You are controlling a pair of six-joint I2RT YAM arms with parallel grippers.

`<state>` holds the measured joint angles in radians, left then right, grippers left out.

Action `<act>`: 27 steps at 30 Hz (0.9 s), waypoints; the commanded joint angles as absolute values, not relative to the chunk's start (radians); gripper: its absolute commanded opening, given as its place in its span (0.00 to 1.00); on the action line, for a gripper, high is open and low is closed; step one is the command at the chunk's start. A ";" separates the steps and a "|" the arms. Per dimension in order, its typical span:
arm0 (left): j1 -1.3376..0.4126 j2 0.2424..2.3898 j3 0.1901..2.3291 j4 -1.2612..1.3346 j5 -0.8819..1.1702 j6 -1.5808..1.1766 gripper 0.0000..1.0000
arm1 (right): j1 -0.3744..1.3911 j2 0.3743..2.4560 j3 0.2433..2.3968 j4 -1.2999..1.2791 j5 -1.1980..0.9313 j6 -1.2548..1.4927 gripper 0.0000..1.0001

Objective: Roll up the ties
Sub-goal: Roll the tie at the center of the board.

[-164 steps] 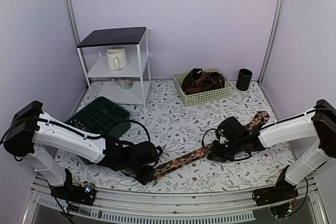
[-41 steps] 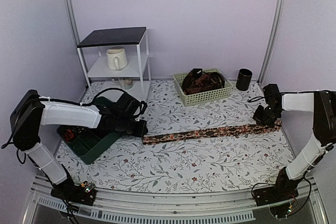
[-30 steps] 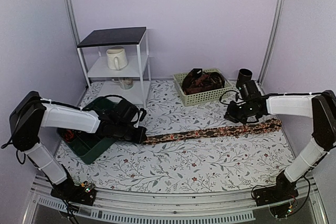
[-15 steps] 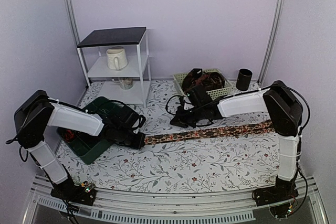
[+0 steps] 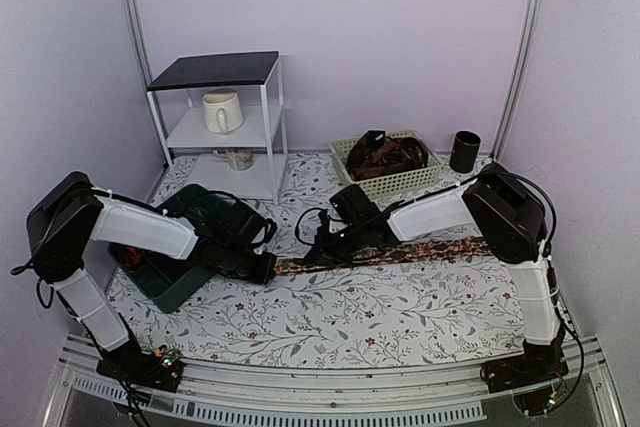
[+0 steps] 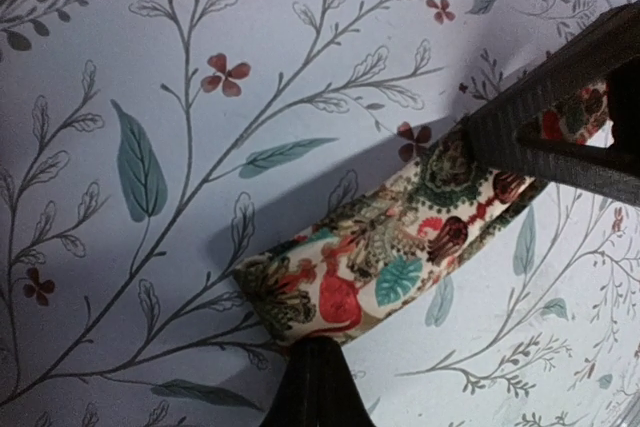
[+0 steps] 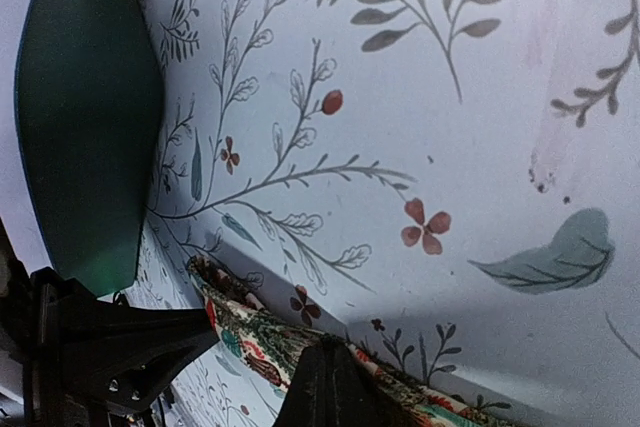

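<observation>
Cream floral tie [image 5: 420, 250]: its narrow end sits pinched between the left gripper [image 5: 268, 267] fingers, probably to start the roll; the right gripper [image 5: 316, 253] fingers, pressed together just beside, seem to pin it.

1 tie [image 5: 440, 250] unrolled, flat on the table [image 5: 340, 317], running left-right across the middle; right end reaches toward the right edge. Cream ground, dense red and teal floral print. Left end [image 6: 370, 272] blunt, rounded. More ties [image 5: 385, 155], dark brown and maroon, heaped in a basket [image 5: 400, 185] by the far edge.
</observation>
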<state>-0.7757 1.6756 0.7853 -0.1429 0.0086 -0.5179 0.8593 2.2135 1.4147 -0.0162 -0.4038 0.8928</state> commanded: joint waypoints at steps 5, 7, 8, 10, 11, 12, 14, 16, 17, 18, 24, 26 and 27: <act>-0.762 1.616 0.746 -0.215 -0.068 -0.562 0.00 | 0.869 2.265 1.382 -0.003 -0.409 0.918 0.00; -0.748 1.606 0.741 -0.219 -0.075 -0.568 0.00 | 0.868 2.263 1.377 -0.002 -0.409 0.918 0.00; -0.741 1.605 0.737 -0.218 -0.075 -0.572 0.00 | 0.868 2.261 1.375 0.000 -0.410 0.918 0.00; -0.733 1.608 0.736 -0.220 -0.081 -0.576 0.00 | 0.868 2.257 1.373 0.003 -0.410 0.919 0.00; -0.731 1.611 0.737 -0.223 -0.085 -0.577 0.00 | 0.869 2.257 1.372 0.004 -0.410 0.918 0.00; -0.730 1.614 0.740 -0.227 -0.092 -0.578 0.00 | 0.869 2.255 1.371 0.006 -0.410 0.917 0.00; -0.730 1.623 0.746 -0.222 -0.096 -0.580 0.00 | 0.869 2.252 1.368 0.008 -0.410 0.917 0.00; -0.730 1.637 0.754 -0.208 -0.080 -0.578 0.00 | 0.869 2.252 1.364 0.013 -0.411 0.917 0.00; -0.730 1.648 0.760 -0.204 -0.077 -0.578 0.00 | 0.868 2.253 1.363 0.016 -0.412 0.919 0.00; -0.730 1.666 0.765 -0.198 -0.071 -0.579 0.00 | 0.869 2.253 1.362 0.018 -0.412 0.920 0.00; -0.730 1.711 0.781 -0.144 -0.009 -0.599 0.00 | 0.869 2.250 1.355 0.025 -0.414 0.924 0.00; -0.729 1.710 0.784 -0.128 0.018 -0.613 0.00 | 0.868 2.249 1.351 0.026 -0.412 0.926 0.00; -0.728 1.707 0.784 -0.118 0.032 -0.620 0.00 | 0.868 2.247 1.349 0.027 -0.414 0.929 0.00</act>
<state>-0.7391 1.6764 0.7818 -0.1379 -0.0349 -0.5888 0.8612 2.2211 1.3857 0.0650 -0.4229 0.9234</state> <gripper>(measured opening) 0.003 0.007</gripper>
